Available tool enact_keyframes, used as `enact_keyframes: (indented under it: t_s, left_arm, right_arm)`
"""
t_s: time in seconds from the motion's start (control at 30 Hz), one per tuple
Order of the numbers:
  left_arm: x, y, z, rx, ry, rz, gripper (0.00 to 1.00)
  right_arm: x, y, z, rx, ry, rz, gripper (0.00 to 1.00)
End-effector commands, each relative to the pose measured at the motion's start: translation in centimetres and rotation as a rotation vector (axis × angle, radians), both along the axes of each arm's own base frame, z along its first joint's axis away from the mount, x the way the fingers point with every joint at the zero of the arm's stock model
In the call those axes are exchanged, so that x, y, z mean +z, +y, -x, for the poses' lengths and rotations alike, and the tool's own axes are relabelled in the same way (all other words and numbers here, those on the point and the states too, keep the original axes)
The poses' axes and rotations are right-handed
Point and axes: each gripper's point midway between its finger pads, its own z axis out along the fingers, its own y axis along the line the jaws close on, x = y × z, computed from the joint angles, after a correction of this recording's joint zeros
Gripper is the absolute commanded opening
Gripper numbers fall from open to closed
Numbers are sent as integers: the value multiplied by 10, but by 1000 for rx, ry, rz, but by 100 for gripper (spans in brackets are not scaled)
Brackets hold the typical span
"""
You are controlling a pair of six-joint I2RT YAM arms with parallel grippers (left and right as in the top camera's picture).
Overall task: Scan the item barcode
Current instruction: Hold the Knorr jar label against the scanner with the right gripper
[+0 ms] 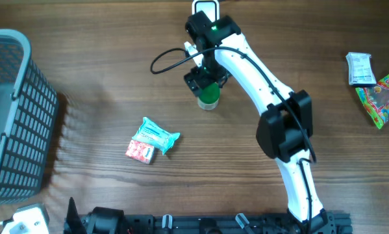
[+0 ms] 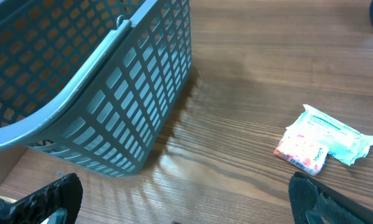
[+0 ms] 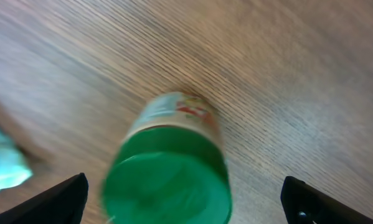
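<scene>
We see the right arm built of smooth white shells joined by blocky black joints. A thin black cable loops out at nine o'clock of its wrist, where a small green light glows. The right fingers and left fingers are matte black.

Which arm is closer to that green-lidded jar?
Right. The right gripper hovers directly over the green-lidded jar, jaws open either side; the left gripper sits far off beside the basket.
</scene>
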Motion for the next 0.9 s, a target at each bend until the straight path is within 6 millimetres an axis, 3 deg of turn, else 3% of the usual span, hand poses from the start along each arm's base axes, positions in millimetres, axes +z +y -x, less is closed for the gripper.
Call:
enact_keyframes:
  t_s: [0.0, 0.17, 0.37, 0.43, 0.5, 0.6, 0.73, 0.87]
  left_arm:
    - [0, -1, 1, 0, -13, 13, 100]
    - [0, -1, 1, 0, -13, 13, 100]
    - [0, -1, 1, 0, -13, 13, 100]
    - [0, -1, 1, 0, -13, 13, 100]
    - [0, -1, 1, 1, -13, 13, 100]
    - [0, -1, 1, 0, -13, 13, 100]
    - [0, -1, 1, 0, -13, 13, 100]
    - [0, -1, 1, 0, -13, 13, 100]
  right_arm:
    - [-34, -6, 12, 15, 85, 27, 100]
    - [-55, -1, 24, 14, 138, -6, 100]
    - [-75, -2, 26, 55, 129, -11, 99]
    - [-78, -2, 26, 106, 125, -16, 91]
    - [-80, -2, 26, 120, 123, -17, 74]
    - [-80, -3, 25, 119, 120, -15, 63]
    - [-73, -2, 26, -26, 131, -1, 60]
    - [-47, -5, 32, -331, 179, 49, 59]
